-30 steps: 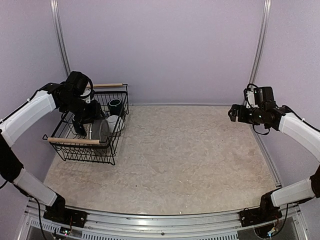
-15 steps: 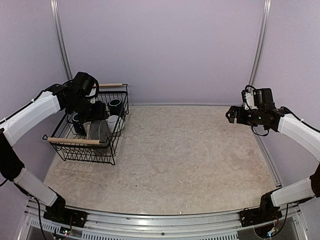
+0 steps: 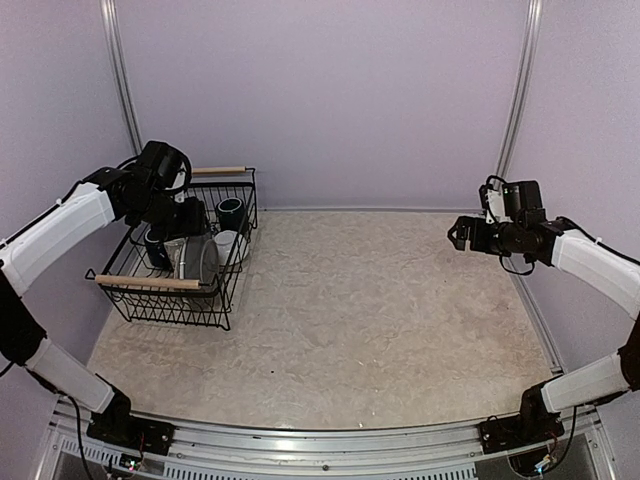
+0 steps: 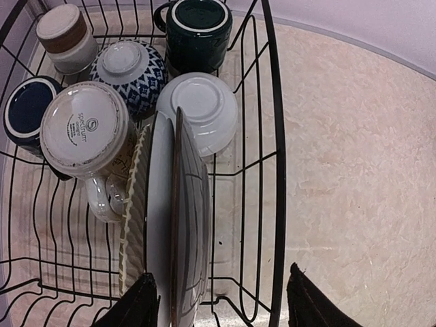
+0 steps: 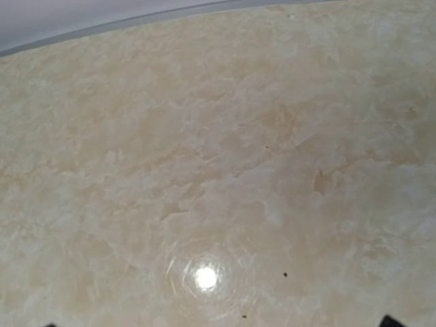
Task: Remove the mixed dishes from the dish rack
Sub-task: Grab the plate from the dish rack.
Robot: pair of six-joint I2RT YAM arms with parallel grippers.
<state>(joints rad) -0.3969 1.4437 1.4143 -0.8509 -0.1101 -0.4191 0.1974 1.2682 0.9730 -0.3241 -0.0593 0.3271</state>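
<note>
The dish rack (image 3: 222, 300), a black wire basket with two wooden rod handles, stands at the table's far left. In the left wrist view its rim (image 4: 275, 136) holds upright plates: a yellowish woven-look plate (image 4: 132, 211), a white one and a dark-rimmed striped plate (image 4: 191, 218). Behind them are an upturned white mug (image 4: 83, 128), an upturned white bowl (image 4: 201, 107), a dark blue mug (image 4: 26, 112), a blue patterned cup (image 4: 131, 65), a dark mug (image 4: 197, 24) and a small brown-white cup (image 4: 65, 28). My left gripper (image 4: 221, 306) (image 3: 192, 216) hovers open over the plates. My right gripper (image 3: 456, 233) is open and empty at the far right.
The beige marbled table top (image 3: 380, 300) stretches between the rack and the right arm. A purple wall and metal corner posts bound the back and sides. The right wrist view shows only bare table (image 5: 218, 170) with a light glare.
My right gripper has drifted a little to the left. My left wrist has shifted slightly above the rack, staying over the plates. Nothing was picked up.
</note>
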